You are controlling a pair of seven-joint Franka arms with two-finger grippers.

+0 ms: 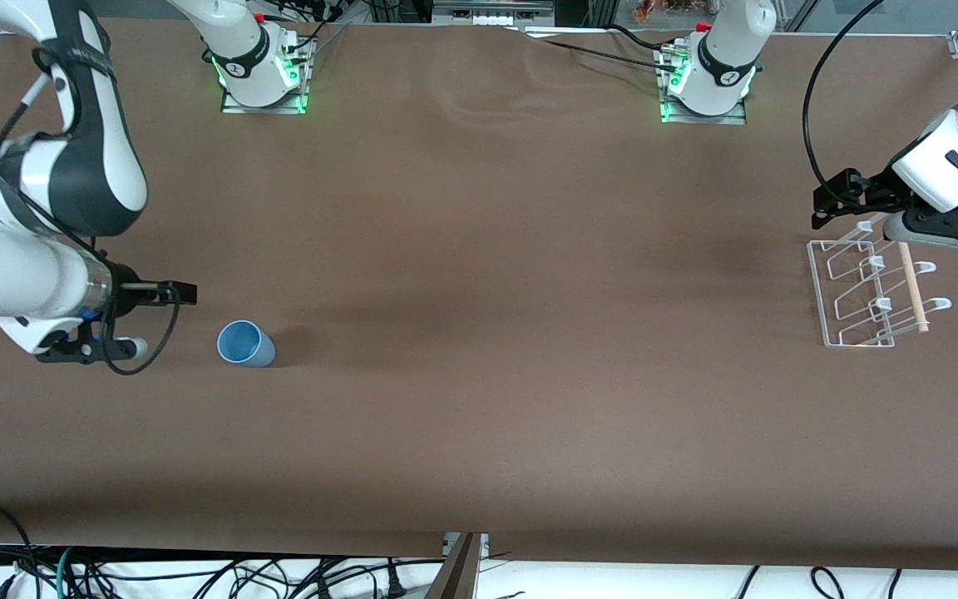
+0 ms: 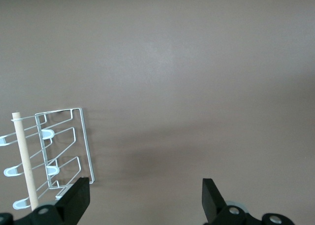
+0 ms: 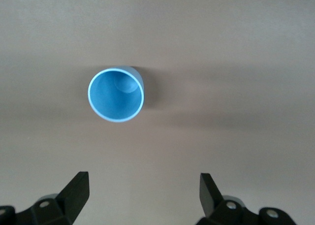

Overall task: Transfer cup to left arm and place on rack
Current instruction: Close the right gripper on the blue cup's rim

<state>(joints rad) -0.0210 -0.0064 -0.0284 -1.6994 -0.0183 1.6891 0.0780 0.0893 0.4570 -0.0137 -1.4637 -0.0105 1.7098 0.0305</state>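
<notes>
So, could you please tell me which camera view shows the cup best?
The right wrist view: the cup is clear in it, open mouth showing. The front view shows it small on the table; the left wrist view lacks it.

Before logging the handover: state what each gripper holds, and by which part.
Nothing. The right gripper is open beside the cup; the left gripper is open by the rack.

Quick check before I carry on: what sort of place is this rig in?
Likely a robotics lab: two arms bolted to a brown-covered table, loose cables under its edge, and only a cup and rack as props.
</notes>
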